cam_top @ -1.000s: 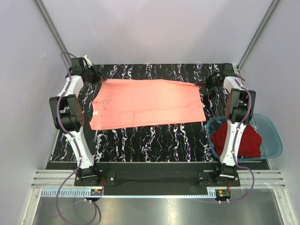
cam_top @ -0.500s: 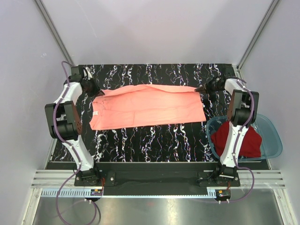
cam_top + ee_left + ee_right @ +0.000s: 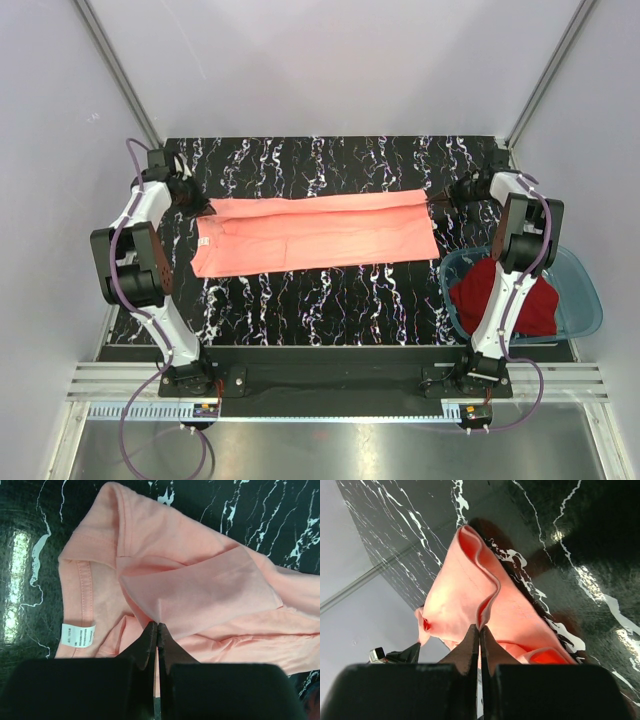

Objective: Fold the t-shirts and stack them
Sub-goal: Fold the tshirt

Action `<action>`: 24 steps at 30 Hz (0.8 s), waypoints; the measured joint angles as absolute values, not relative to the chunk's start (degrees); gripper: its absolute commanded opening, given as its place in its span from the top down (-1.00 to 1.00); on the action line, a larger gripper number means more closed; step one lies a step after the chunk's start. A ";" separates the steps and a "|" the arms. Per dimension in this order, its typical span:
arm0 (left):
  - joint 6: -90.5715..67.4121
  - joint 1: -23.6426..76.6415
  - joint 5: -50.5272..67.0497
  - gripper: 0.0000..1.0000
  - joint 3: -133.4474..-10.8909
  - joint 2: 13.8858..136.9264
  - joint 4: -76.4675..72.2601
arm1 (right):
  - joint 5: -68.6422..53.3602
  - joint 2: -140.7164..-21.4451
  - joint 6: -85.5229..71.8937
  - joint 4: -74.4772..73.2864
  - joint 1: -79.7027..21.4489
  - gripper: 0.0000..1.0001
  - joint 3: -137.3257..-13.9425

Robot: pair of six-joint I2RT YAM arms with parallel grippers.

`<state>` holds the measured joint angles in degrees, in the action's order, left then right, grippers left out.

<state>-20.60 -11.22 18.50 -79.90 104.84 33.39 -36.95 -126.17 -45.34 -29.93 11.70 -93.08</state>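
Observation:
A salmon-pink t-shirt (image 3: 320, 232) lies as a long band across the middle of the black marbled table (image 3: 330, 300), its far edge lifted and drawn toward the near side. My left gripper (image 3: 203, 208) is shut on that edge at the shirt's left end, beside the neck and white label (image 3: 78, 635). At the right end my right gripper (image 3: 437, 201) is shut on the same far edge (image 3: 482, 615). A dark red t-shirt (image 3: 525, 298) lies bunched in the blue basin.
The translucent blue plastic basin (image 3: 583, 290) stands at the table's right edge, behind my right arm. Grey walls close in the back and both sides. The other gripper shows small in the right wrist view, far across the shirt.
Both grippers have pulled the shirt's far edge toward the near side, folding the top part over. The shirt's visible band has become narrower. The dark red shirt has not moved.

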 measured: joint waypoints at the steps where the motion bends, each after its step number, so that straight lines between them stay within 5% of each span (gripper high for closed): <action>1: -20.49 -11.22 18.22 1.00 -79.59 104.84 33.43 | -36.95 -126.17 -45.21 -29.95 11.73 1.00 -92.90; 24: -19.77 -11.29 15.79 1.00 -76.99 104.84 34.52 | -36.60 -125.71 -43.27 -29.93 11.73 1.00 -88.53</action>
<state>-19.77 -11.29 15.79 -76.99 104.84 34.52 -36.60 -125.71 -43.27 -29.93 11.73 -88.53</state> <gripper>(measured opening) 0.009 0.014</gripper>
